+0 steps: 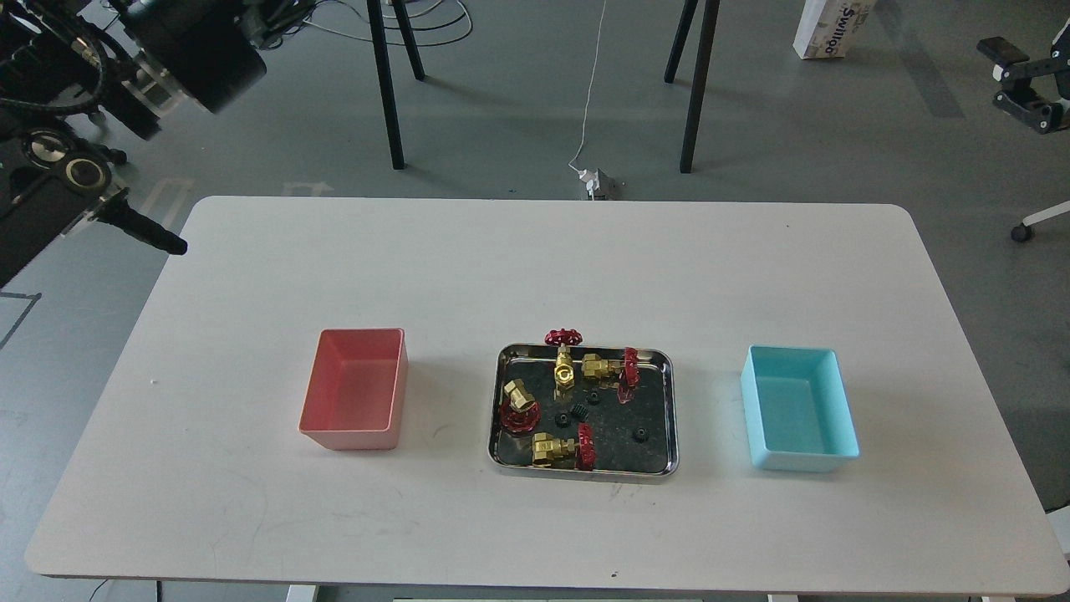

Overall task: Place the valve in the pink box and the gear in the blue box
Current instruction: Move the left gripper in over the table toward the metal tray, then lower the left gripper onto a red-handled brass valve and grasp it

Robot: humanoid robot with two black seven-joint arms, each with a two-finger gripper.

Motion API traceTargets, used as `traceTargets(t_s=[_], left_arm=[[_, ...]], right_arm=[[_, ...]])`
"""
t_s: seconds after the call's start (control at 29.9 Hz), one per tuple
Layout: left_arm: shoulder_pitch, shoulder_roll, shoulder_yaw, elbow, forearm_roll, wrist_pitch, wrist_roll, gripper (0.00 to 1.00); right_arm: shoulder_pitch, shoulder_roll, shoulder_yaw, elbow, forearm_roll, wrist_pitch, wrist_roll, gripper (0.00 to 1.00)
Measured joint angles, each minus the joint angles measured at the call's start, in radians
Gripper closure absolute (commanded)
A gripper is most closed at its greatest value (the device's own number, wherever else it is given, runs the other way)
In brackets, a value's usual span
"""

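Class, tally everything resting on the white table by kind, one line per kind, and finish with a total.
Valves: 4
Gears: 4
Steel tray: 1
Pink box: 1
Blue box: 1
Total: 11

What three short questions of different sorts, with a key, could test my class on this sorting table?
1. How many valves lie in the steel tray?
2. True or false: the pink box already holds a valve.
3. Which box stands on the robot's right of the tray: A pink, B blue?

Key:
1. Four; one valve leans at the tray's far rim.
2. False; it is empty, and so is the blue box.
3. B. The small black gears, such as one gear, are also in the tray.
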Motion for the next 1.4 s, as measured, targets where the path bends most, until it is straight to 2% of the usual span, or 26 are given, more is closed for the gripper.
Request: traceTargets(t_s=[0.17,0.27,0.4,0.57,0.77,0.9,1.14,1.4], left_arm=[[0.042,0.042,0.101,-0.18,0.534,0.207,0.094,0.0],[0.052,0.035,0.186,-0.199,0.838,0.296,0.14,0.0],[0.069,-0.015,0.304,-0.194,0.935,0.344,0.188,0.0],[0.08,-0.154,0.363,-0.109,0.942,0.306,0.224,0.0],[0.092,-0.298,0.438,0.024,0.942,0.2,0.227,0.0],[0.141,-0.403,0.457,0.126,0.942,0.164,0.228,0.0],[0.211,-0.474,0.46,0.19,0.942,0.126,0.228,0.0],[0.22,-0.492,0.461,0.274,0.942,0.121,0.226,0.0]], right_arm=[[0.033,-0.002,-0.001,-0.018,-0.005,0.0,-0.007,0.01],[0.049,0.0,-0.003,-0.027,-0.005,0.0,-0.008,0.01],[0.058,0.002,-0.003,-0.03,-0.006,0.0,-0.008,0.01],[0.061,0.005,-0.002,-0.034,-0.007,0.0,-0.008,0.01],[0.059,0.011,-0.002,-0.052,-0.009,0.0,-0.008,0.0],[0.057,0.011,-0.002,-0.062,-0.01,0.0,-0.008,0.01],[0.058,0.011,-0.002,-0.064,-0.01,0.0,-0.008,0.01],[0.064,0.011,-0.003,-0.063,-0.026,0.0,-0.008,0.01]])
